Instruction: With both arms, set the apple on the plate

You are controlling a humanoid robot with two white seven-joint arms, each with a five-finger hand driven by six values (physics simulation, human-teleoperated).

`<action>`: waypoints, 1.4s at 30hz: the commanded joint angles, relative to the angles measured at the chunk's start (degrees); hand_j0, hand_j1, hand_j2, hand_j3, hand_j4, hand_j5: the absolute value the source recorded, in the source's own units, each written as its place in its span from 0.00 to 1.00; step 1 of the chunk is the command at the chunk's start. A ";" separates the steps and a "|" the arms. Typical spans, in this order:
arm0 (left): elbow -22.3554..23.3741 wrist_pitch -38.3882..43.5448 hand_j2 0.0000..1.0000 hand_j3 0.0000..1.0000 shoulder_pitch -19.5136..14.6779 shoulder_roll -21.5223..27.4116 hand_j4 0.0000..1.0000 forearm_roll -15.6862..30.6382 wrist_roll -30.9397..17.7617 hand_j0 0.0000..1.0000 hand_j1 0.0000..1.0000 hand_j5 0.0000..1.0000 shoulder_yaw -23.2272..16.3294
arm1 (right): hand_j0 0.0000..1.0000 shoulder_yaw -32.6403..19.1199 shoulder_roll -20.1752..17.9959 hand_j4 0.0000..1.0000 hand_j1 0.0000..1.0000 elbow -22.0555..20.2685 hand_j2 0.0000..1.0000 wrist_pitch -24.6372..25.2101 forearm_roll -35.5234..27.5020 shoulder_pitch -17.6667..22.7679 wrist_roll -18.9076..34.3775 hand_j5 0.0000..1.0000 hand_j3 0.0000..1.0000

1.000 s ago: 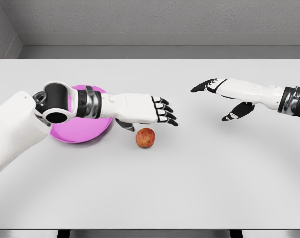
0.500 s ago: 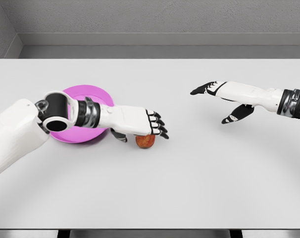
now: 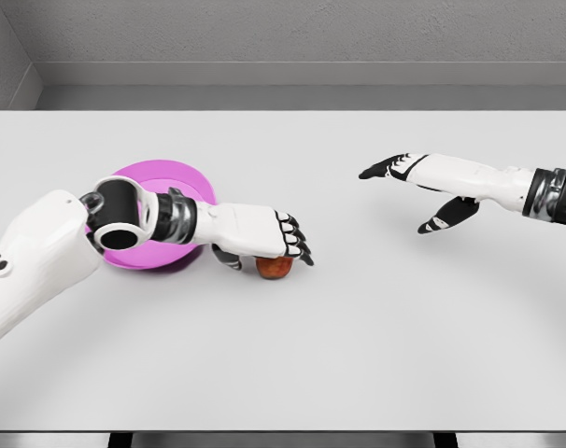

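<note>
The left robot hand (image 3: 281, 245) lies palm-down over the red apple (image 3: 275, 268), fingers curling round it but no firm grip evident, just right of the pink plate (image 3: 162, 175) near the surface's left edge, while the right robot hand (image 3: 423, 191) hovers open, well apart.

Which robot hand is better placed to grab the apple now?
Left. The left robot hand sits directly over the apple, beside the pink plate. The right robot hand hovers open, well off to the apple's right.
</note>
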 commanded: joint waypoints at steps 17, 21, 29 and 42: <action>0.26 0.14 0.79 0.79 0.09 -0.36 0.79 -0.08 0.03 0.79 0.79 0.79 -0.13 | 1.00 -0.03 -0.12 1.00 1.00 -0.02 1.00 0.16 -0.43 0.26 -0.02 1.00 1.00; 0.26 0.14 0.79 0.79 0.09 -0.36 0.79 -0.43 0.03 0.79 0.79 0.79 -0.13 | 1.00 -0.03 -0.12 1.00 1.00 -0.02 1.00 0.16 -0.43 0.26 -0.02 1.00 1.00; 0.00 0.14 0.66 0.66 0.09 -0.36 0.66 -0.43 0.03 0.66 0.66 0.66 -0.93 | 1.00 -0.03 -0.12 1.00 1.00 0.06 1.00 0.16 -0.51 0.26 -0.02 1.00 1.00; -0.44 0.14 0.44 0.44 -0.61 -0.27 0.44 0.27 0.03 0.44 0.44 0.44 -0.93 | 1.00 -0.03 -0.21 1.00 1.00 0.33 1.00 0.16 -0.51 0.26 -0.02 1.00 1.00</action>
